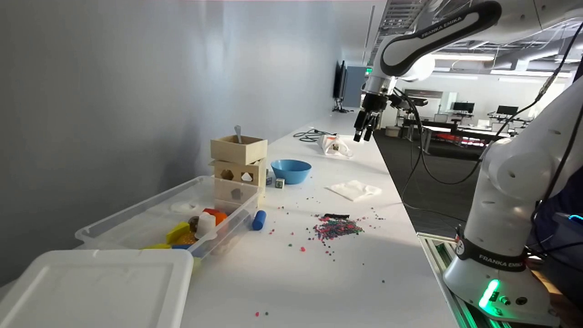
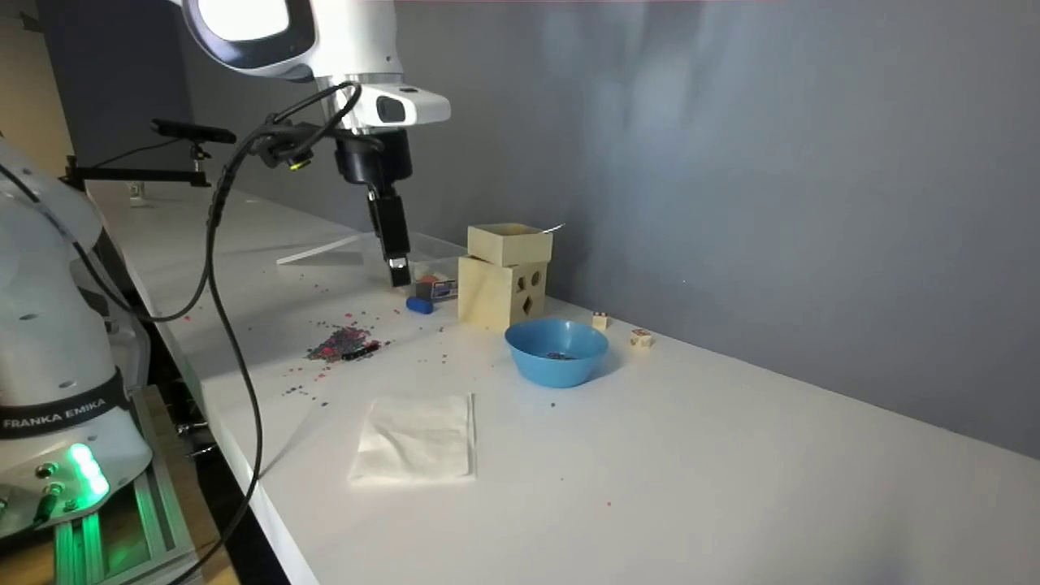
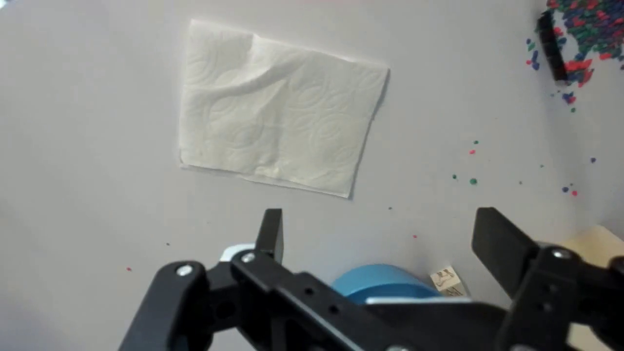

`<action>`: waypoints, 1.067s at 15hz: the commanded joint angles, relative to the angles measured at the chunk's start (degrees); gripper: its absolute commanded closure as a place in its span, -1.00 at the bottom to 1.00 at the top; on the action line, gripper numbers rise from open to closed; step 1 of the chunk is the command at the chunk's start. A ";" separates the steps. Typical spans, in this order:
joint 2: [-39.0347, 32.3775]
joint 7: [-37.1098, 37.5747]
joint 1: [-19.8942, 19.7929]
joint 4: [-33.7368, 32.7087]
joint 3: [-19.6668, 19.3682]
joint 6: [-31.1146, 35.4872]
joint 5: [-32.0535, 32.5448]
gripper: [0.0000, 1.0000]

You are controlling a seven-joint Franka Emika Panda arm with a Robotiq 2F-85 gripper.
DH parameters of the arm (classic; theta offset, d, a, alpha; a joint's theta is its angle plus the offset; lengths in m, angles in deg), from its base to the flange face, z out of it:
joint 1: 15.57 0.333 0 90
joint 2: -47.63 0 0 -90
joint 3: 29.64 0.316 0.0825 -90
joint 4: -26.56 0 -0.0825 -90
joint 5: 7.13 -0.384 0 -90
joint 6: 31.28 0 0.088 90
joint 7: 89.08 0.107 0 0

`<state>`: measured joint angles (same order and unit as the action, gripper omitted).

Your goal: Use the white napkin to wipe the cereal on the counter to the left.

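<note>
The white napkin [image 1: 355,190] lies flat on the white counter [image 1: 319,282], and it also shows in an exterior view [image 2: 416,439] and in the wrist view [image 3: 280,112]. The cereal [image 1: 337,229] is a loose pile of tiny red, purple and green bits with strays around it. It also shows in an exterior view [image 2: 341,343] and at the top right of the wrist view [image 3: 597,29]. My gripper [image 3: 380,219] is open and empty, above the counter and apart from the napkin. It shows high up in both exterior views [image 1: 363,136] [image 2: 400,280].
A small black strip [image 1: 337,216] lies at the cereal's edge. A blue bowl [image 2: 556,374], small blocks [image 2: 641,338] and a stacked wooden box [image 2: 487,292] stand along the wall side. A clear bin [image 1: 232,228], white lid [image 1: 114,282] and white bag [image 1: 334,146] are also there.
</note>
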<state>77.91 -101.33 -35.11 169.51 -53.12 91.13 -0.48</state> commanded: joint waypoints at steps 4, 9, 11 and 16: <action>-1.44 1.18 -1.26 -0.95 0.63 -0.07 -0.29 -1.00; -15.63 0.05 0.51 -3.32 -2.60 6.35 -4.09 -1.00; -20.94 -1.47 1.13 -4.25 -3.21 8.25 -6.94 -1.00; -27.68 -2.62 0.66 -2.08 -0.96 14.85 -10.92 -1.00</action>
<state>53.78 -101.92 -34.24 167.41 -54.97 102.89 -8.82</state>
